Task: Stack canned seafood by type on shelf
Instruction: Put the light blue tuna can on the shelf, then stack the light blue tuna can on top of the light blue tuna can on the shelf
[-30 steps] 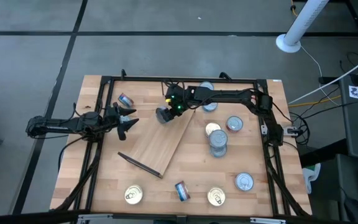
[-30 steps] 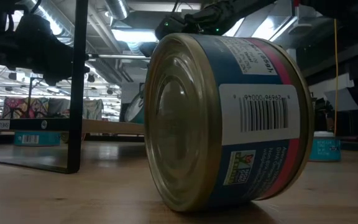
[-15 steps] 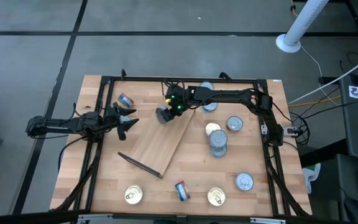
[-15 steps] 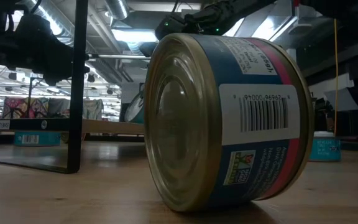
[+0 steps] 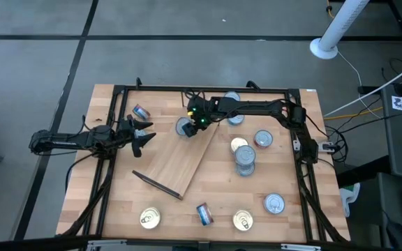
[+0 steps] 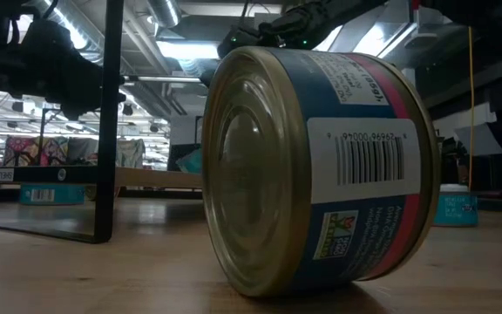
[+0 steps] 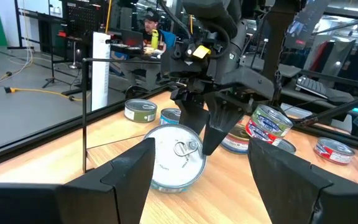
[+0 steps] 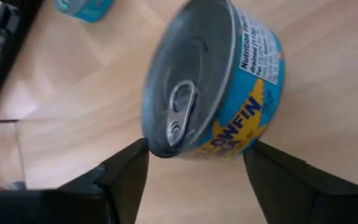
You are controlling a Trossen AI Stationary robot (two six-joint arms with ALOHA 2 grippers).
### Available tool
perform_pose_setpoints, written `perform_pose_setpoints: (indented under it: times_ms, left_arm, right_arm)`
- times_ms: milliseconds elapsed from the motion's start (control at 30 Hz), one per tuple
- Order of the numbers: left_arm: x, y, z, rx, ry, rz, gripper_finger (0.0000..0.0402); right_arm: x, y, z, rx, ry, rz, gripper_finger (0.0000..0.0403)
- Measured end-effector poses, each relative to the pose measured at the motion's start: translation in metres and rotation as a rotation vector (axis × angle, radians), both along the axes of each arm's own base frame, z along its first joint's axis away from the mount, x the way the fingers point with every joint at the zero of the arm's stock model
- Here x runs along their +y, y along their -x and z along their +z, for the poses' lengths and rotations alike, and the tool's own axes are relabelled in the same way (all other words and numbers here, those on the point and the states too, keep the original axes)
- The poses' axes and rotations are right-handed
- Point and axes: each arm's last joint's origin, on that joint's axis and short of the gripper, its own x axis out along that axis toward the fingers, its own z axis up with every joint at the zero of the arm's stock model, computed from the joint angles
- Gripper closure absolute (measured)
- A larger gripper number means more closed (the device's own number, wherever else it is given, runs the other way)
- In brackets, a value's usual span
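Slatted wooden tabletop [image 5: 117, 202] fills the middle of the high view, ringed by a dark frame, with grey floor around it.

One plywood shelf [image 5: 180, 164] lies flat and angled at the frame's centre, a dark bar [image 5: 156, 185] along its lower left edge.

Twelve cans show from above. One silver-topped can [image 5: 184, 126] sits at the shelf's upper end, just below the right gripper [image 5: 194, 125]. One lies upper left at [image 5: 141, 111], near the left gripper [image 5: 145, 136]. Right of centre are six: two [image 5: 233, 117] partly under the right arm, one [image 5: 263, 139], one gold [image 5: 239, 145], and a stack [image 5: 246, 159] of two. Along the bottom stand a gold can [image 5: 149, 218], a blue-red can [image 5: 204, 213] on its side, another gold can [image 5: 242, 220], and a silver one [image 5: 274, 203] farther right.

Right gripper's fingers stand spread on either side of the silver-topped can [image 8: 210, 93], which is tipped on the board; no contact is visible, so it holds nothing. Left gripper's fingers are wide apart and empty, at centre left.

The blue-red can blocks most of the low view [image 6: 321, 166].
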Motion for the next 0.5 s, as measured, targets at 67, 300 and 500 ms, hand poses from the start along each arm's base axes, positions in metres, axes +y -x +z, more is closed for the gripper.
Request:
perform_pose_setpoints:
  times_ms: [67,300,500]
  left_arm:
    - [0.0000,0.0000,0.0000,0.000,0.000,0.000,0.0148]
    - [0.0000,0.0000,0.0000,0.000,0.000,-0.001,0.0148]
    - [0.0000,0.0000,0.0000,0.000,0.001,-0.001,0.0148]
  right_arm:
    - [0.0005,0.0020,-0.0014,0.025,-0.006,0.001,0.0142]
    - [0.0020,0.0079,-0.0049,0.091,0.000,0.037,0.0150]
    - [0.0031,0.0095,-0.0056,0.100,-0.012,0.076,0.0150]
